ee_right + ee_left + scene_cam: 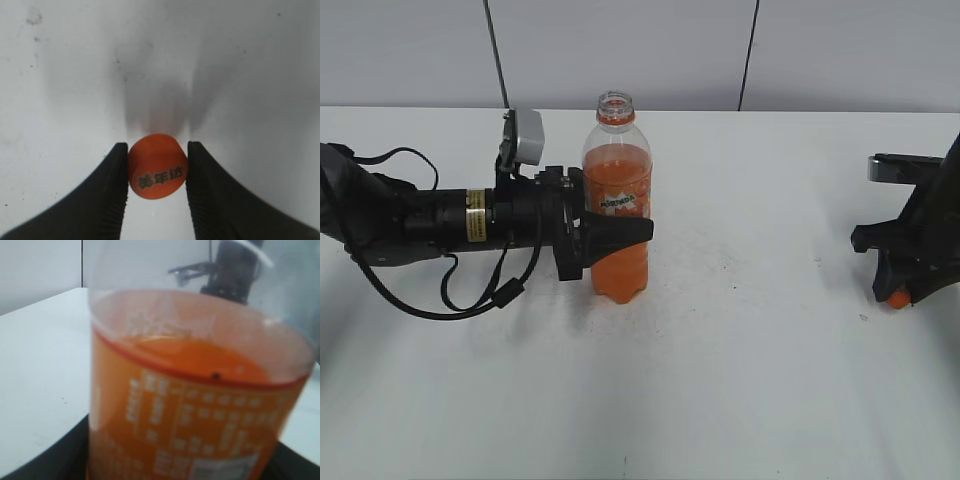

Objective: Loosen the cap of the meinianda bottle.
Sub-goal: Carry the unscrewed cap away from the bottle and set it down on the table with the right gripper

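Orange soda fills the left wrist view, where the meinianda bottle sits so close to the lens that its label print is blurred and only its clear shoulder and liquid line can be made out. Black finger material shows at the lower corners of that view on either side of the bottle.

Seen from the exterior camera, the bottle stands upright on a white surface, left of center. Its neck is open at the top, with an orange ring just below the bare mouth. The left gripper reaches in horizontally from the left, and its black fingers are closed around the labeled middle of the bottle, holding it. A grey camera block sits on top of that arm, and a black cable loops down onto the surface below it.

Well apart from the bottle, at the right edge of the exterior view, the right gripper points down at the surface, with a small orange object at its tip.

In the right wrist view, that object is the cap, round and orange with dark characters printed on it. It is pinched between the two black ribbed fingers of the right gripper, which press against it on both sides. The cap hangs just above the white surface, and a soft grey shadow lies on the surface right behind it.
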You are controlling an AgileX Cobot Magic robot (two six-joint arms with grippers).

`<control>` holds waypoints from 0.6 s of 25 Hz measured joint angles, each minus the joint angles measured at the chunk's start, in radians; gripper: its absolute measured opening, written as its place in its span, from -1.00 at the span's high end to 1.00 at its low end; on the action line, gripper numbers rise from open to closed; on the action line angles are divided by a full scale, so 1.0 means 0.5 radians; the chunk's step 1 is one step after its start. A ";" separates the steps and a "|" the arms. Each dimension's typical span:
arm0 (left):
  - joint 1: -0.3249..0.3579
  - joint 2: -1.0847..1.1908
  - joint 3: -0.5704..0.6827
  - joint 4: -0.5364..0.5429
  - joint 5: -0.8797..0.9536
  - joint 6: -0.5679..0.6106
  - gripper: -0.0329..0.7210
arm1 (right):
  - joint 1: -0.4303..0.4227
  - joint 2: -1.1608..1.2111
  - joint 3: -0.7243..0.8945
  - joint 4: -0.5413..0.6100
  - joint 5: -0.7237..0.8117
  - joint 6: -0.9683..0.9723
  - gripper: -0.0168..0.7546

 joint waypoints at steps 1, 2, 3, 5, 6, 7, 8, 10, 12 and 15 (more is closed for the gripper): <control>0.000 0.000 0.000 0.000 0.000 0.000 -0.21 | 0.000 0.005 0.000 0.000 -0.002 0.000 0.25; 0.000 0.000 0.000 0.000 0.000 0.000 -0.21 | 0.000 0.008 0.000 0.000 -0.002 0.000 0.25; 0.000 0.000 0.000 0.000 0.000 0.000 -0.21 | 0.000 0.010 0.000 0.000 -0.002 0.000 0.25; 0.000 0.000 0.000 0.000 0.000 0.000 -0.21 | 0.000 0.011 0.000 0.000 -0.002 0.000 0.25; 0.000 0.000 0.000 0.000 0.000 0.000 -0.21 | 0.000 0.011 0.000 0.000 -0.002 0.000 0.25; 0.000 0.000 0.000 0.000 0.000 0.000 -0.21 | 0.000 0.011 0.000 0.000 -0.002 0.000 0.23; 0.000 0.000 0.000 0.000 0.000 0.000 -0.21 | 0.000 0.011 0.000 0.000 -0.002 0.000 0.19; 0.000 0.000 0.000 0.000 0.000 0.000 -0.21 | 0.000 0.012 0.000 0.000 0.000 0.000 0.10; 0.000 0.000 0.000 0.000 0.000 0.000 -0.21 | 0.000 0.014 0.000 0.000 0.000 0.000 0.00; 0.000 0.000 0.000 0.000 0.000 0.000 -0.21 | 0.000 0.022 0.000 0.000 0.005 0.000 -0.15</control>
